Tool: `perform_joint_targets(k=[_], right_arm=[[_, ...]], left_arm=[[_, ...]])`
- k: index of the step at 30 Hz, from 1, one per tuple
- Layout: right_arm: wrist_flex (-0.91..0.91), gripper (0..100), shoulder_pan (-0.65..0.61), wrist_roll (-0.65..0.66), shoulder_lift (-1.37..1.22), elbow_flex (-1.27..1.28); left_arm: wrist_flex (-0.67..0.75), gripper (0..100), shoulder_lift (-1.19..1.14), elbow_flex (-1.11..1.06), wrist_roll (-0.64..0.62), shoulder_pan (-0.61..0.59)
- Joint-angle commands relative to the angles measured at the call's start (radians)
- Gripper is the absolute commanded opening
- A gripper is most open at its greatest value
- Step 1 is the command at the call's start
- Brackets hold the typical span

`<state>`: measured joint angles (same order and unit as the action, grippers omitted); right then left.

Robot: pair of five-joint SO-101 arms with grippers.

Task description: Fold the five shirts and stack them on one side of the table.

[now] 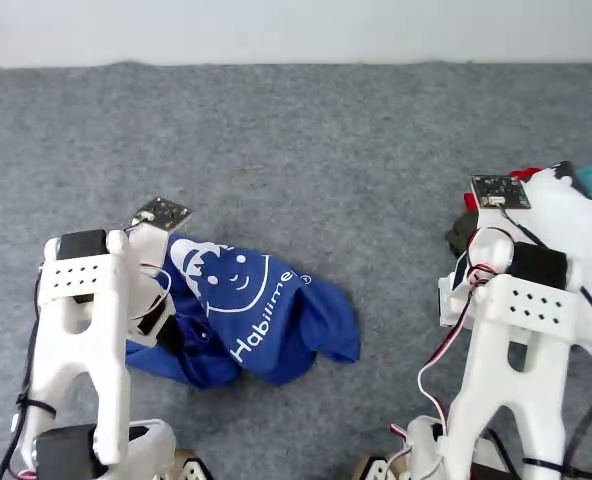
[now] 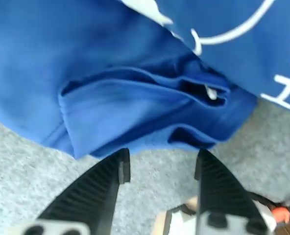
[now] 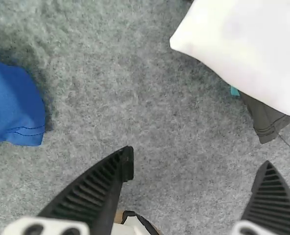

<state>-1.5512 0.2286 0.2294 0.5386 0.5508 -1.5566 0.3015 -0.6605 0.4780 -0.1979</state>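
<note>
Soft matt cloth blue shirt point(image 1: 256, 320) lies on rough grey carpet point(image 1: 326, 150).

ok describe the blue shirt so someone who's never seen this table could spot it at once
Start from the grey felt-covered table and look near the left arm's open hand. There lies a crumpled blue cotton shirt, apart from the white-topped heap of shirts by the other arm. It alone is royal blue with a white smiling-face print.
</note>
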Motion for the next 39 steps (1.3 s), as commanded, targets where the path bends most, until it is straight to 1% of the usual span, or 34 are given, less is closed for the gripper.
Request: perform_joint_targets(k=[1,4,10,16,19,24,26,29,32,36,38,39], right_arm=[[0.005,37.6,-0.007,-0.011,0.002,-0.003],[0.005,37.6,-0.007,-0.011,0.002,-0.003],[0.005,37.6,-0.007,-0.014,0.002,-0.003],[0.007,37.6,-0.007,-0.014,0.001,-0.003],[0.007,37.6,-0.008,-0.014,0.001,-0.003],[0.007,37.6,-0.008,-0.015,0.001,-0.003],[0.007,37.6,-0.008,-0.015,0.001,-0.003],[0.007,37.6,-0.008,-0.015,0.001,-0.003],[0.007,37.6,-0.008,-0.015,0.001,-0.003],[0.007,37.6,-0.008,-0.012,0.001,-0.003],[0.007,37.6,-0.008,-0.012,0.001,-0.003],[0.007,37.6,-0.008,-0.012,0.001,-0.003]], left_arm=[[0.017,21,0.011,-0.022,0.021,-0.003],[0.035,21,0.011,-0.091,0.077,-0.003],[0.238,21,0.011,-0.228,0.075,-0.005],[0.256,21,0.02,-0.24,0.026,-0.003],[0.255,16,0.02,-0.239,0.028,-0.003],[0.252,1,0.02,-0.228,0.029,-0.003],[0.247,2,0.02,-0.228,0.029,-0.003],[0.186,1,0.021,-0.189,0.026,0.005],[0.044,1,0.021,-0.076,0.023,0.038],[-0.143,1,0.061,0.171,-0.054,0.104],[-0.195,1,0.126,0.312,-0.092,0.144],[-0.196,1,0.164,0.372,-0.115,0.164]])
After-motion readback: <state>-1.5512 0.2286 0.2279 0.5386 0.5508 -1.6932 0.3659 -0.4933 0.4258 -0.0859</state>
